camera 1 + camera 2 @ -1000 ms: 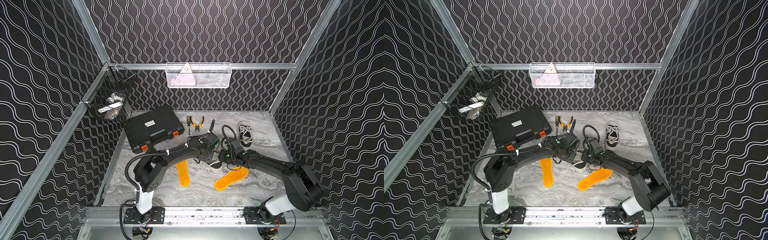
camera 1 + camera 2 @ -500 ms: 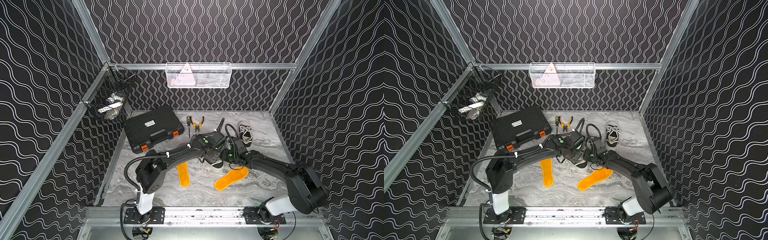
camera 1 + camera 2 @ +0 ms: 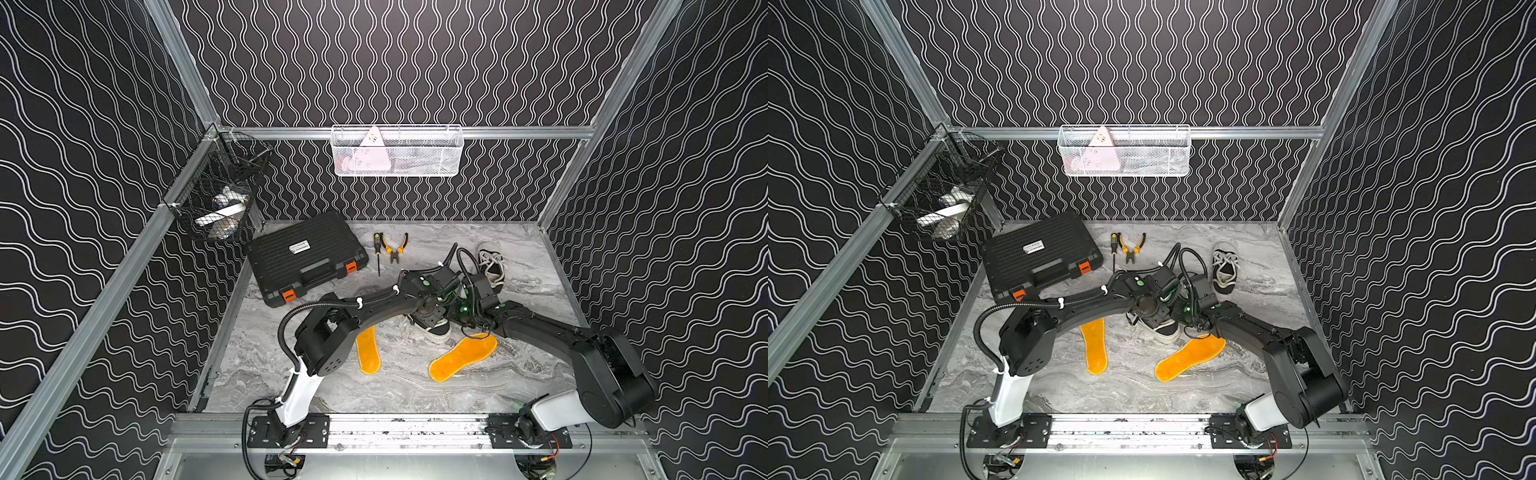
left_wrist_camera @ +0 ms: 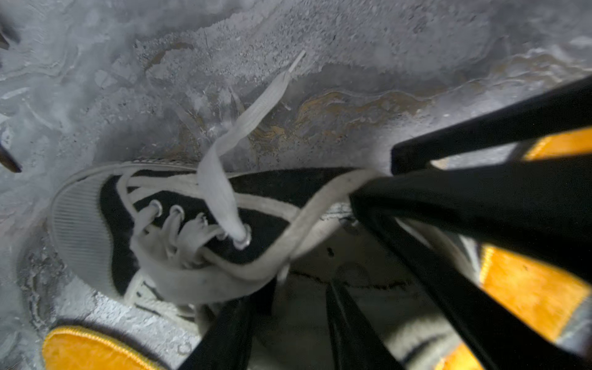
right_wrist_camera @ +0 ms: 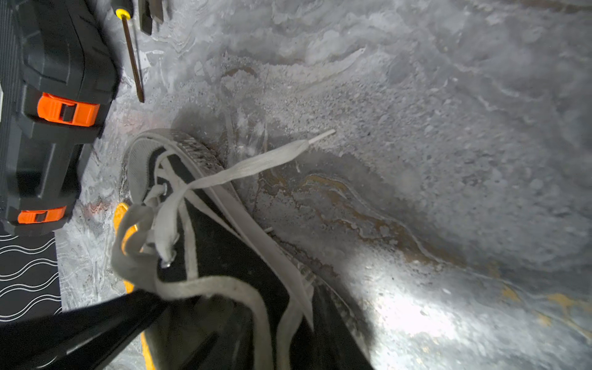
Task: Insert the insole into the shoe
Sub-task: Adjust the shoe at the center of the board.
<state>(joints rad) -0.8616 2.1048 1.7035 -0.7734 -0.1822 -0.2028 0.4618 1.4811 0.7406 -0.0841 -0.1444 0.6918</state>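
Bending both arms over the black canvas sneaker with white toe cap and white laces [image 4: 266, 187], sitting midway across the grey marbled tabletop [image 3: 415, 395], toe turned toward the black plastic tool case with orange latches [image 5: 57, 57]. Straddling the sneaker's side wall with the left gripper [image 4: 294, 288]: fingers [image 4: 224, 336] standing spread, one outside by the laces, one down inside the opening. Crowding the heel end with the right gripper [image 4: 374, 184]; fingers part open. Keeping both insoles out on the tabletop: the flat orange fabric insole [image 3: 463, 357] lying near the heel beneath the right arm, the second orange insole [image 3: 368, 353] lying beside the left arm's elbow, apart from the sneaker. Trailing one loose lace end [image 5: 282, 153] across the marble.
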